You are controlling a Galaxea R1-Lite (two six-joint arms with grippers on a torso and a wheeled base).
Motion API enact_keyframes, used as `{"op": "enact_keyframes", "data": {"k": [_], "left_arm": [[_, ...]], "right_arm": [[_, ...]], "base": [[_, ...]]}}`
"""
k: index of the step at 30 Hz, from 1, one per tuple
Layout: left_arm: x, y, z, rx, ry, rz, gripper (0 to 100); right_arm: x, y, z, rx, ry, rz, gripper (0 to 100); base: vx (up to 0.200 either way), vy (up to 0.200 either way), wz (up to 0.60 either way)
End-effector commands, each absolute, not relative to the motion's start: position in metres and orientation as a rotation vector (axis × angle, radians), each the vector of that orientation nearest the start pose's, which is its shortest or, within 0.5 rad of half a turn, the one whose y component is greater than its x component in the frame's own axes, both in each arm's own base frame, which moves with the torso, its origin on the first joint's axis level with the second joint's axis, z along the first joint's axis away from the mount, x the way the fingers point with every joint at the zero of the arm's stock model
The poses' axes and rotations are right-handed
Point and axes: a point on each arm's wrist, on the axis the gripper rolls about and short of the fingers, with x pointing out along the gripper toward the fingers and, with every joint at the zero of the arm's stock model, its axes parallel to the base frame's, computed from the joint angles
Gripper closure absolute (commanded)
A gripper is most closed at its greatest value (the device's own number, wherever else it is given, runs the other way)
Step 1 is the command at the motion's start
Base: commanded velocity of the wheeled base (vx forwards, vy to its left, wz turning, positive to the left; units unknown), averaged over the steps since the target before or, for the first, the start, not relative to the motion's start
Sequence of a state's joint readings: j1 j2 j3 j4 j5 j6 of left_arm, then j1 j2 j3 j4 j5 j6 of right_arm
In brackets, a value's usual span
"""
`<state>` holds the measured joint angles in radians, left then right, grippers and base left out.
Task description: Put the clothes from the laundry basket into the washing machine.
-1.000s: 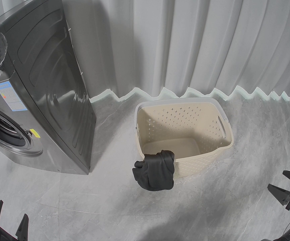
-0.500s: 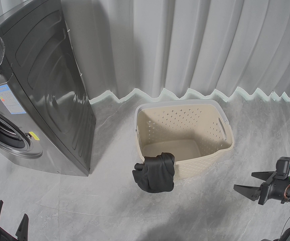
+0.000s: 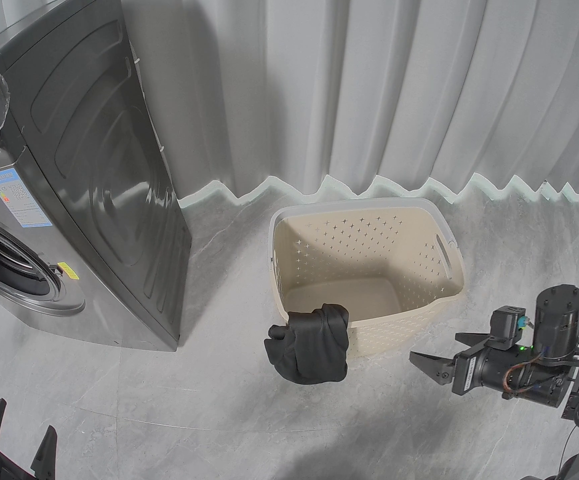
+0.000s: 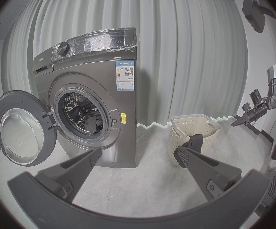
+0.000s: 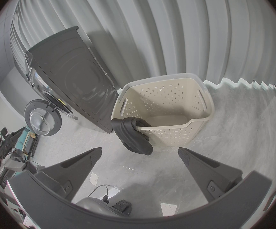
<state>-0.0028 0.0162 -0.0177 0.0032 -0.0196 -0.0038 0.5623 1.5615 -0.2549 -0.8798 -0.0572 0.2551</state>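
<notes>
Ahead of our right hand (image 3: 434, 346) and off to its left, the laundry basket (image 3: 369, 203) stands on the floor (image 3: 203, 395), near the hand but apart from it. A garment (image 3: 309, 351) hangs over the basket's near rim, at the corner farthest from that hand, spilling down the outside. Beyond it, farther left, stands the washing machine (image 3: 103, 168), well apart from our right hand and ahead of our left hand (image 3: 25, 416). The machine's door (image 4: 20, 128) is swung out beside the opening, and clothes (image 4: 90, 121) lie inside the drum. A curtain (image 3: 369, 68) hangs behind basket and machine, far from both hands.
</notes>
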Motion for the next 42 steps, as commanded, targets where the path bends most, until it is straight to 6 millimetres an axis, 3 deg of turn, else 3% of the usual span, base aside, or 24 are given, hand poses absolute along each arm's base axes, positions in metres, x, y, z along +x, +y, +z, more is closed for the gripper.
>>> {"op": "enact_keyframes", "data": {"k": [1,5,15,31,42], "left_arm": [[-0.023,0.000,0.076,-0.005,0.002,-0.023,0],[-0.023,0.000,0.076,-0.005,0.002,-0.021,0],[-0.023,0.000,0.076,-0.008,0.002,-0.021,0],[-0.023,0.000,0.076,-0.008,0.002,-0.021,0],[-0.023,0.000,0.076,-0.008,0.002,-0.021,0]], "right_arm": [[0.197,0.126,0.088,0.092,0.530,0.432,0],[0.207,0.135,0.080,0.092,0.545,0.434,0],[0.229,0.178,0.059,0.110,0.568,0.424,0],[0.267,0.207,0.015,0.112,0.575,0.410,0],[0.292,0.228,-0.005,0.134,0.527,0.429,0]], "base": [[0.000,0.000,0.00],[0.000,0.000,0.00],[0.000,0.000,0.00],[0.000,0.000,0.00],[0.000,0.000,0.00]]}}
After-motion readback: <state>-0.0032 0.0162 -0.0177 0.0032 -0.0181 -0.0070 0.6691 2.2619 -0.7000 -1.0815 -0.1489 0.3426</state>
